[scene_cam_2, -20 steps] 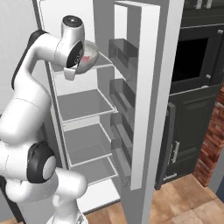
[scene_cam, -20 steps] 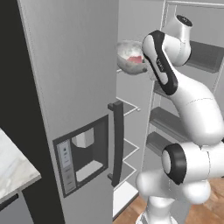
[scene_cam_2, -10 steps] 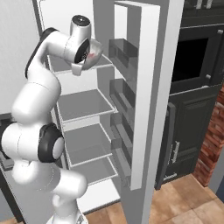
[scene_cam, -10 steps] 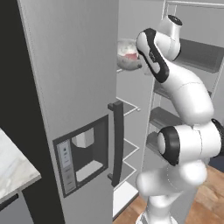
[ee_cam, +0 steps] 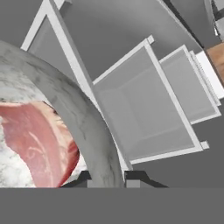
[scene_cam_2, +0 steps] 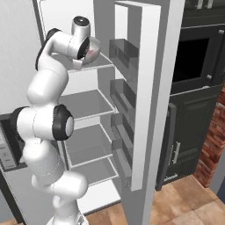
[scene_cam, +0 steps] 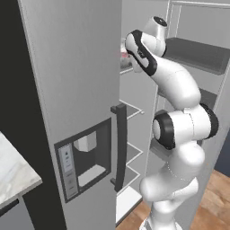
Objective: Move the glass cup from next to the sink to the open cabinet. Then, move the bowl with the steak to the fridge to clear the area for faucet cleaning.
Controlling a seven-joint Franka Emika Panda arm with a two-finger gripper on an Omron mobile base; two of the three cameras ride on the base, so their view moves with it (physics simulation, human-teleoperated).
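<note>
My gripper (ee_cam: 109, 180) is shut on the rim of the whitish bowl (ee_cam: 83, 122), which holds the pink-red steak (ee_cam: 35, 144). In the right base view the gripper (scene_cam_2: 91, 49) holds the bowl (scene_cam_2: 94, 53) high inside the open light grey fridge (scene_cam_2: 88, 103), just above its top shelf. From the left base, the bowl (scene_cam: 124, 55) peeks out behind the edge of the fridge door (scene_cam: 76, 67). Grey fridge shelves (ee_cam: 144, 109) lie below the bowl. The glass cup, sink, faucet and open cabinet are out of view.
The fridge door carries a dark vertical handle (scene_cam: 120, 148) and a dispenser panel (scene_cam: 85, 157). The other door (scene_cam_2: 147, 88) stands open with bins on it. A dark oven column (scene_cam_2: 193, 57) and a brick wall (scene_cam_2: 215, 145) stand to the right. A marble counter corner (scene_cam: 13, 175) is at left.
The arm has stretched up and forward, carrying the bowl with the steak deeper into the fridge over the top shelf. The gripper has stayed shut on the bowl.
</note>
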